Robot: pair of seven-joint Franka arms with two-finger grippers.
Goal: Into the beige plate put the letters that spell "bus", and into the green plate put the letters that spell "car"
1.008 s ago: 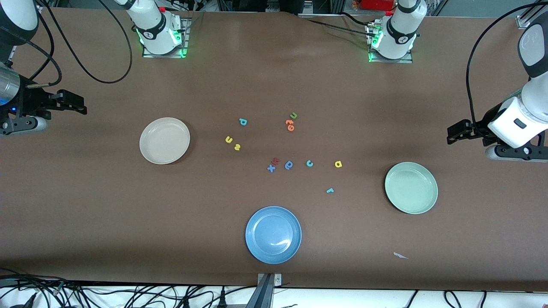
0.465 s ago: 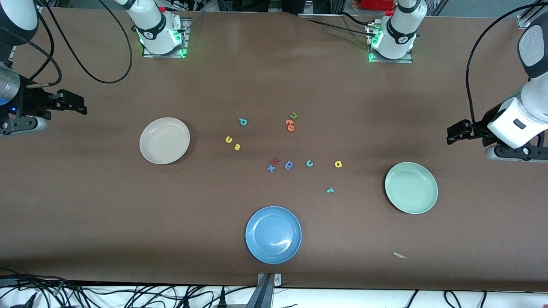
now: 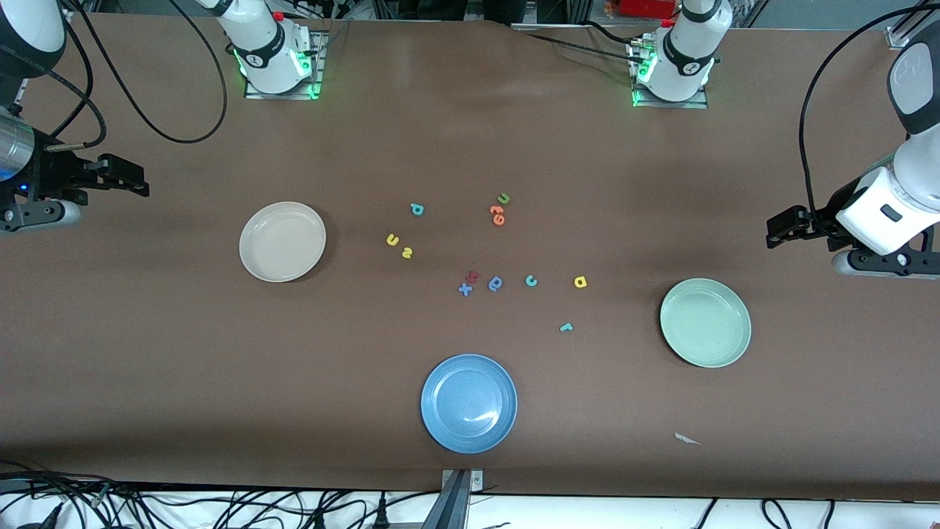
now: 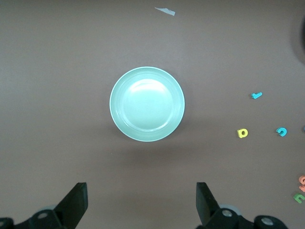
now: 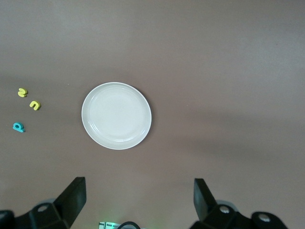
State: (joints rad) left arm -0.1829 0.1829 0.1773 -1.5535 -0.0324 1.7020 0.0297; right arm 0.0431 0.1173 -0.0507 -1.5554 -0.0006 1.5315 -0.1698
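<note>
Beige plate [image 3: 283, 242], green plate [image 3: 705, 322], blue plate [image 3: 468, 402], each holding nothing

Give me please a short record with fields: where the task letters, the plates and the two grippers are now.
bus letters: teal b, yellow u, yellow s, on table beside beige plate
car letters: teal c, yellow a, teal r, on table
green plate: holds nothing
left gripper: open, waits above table
right gripper: open, waits above table
</note>
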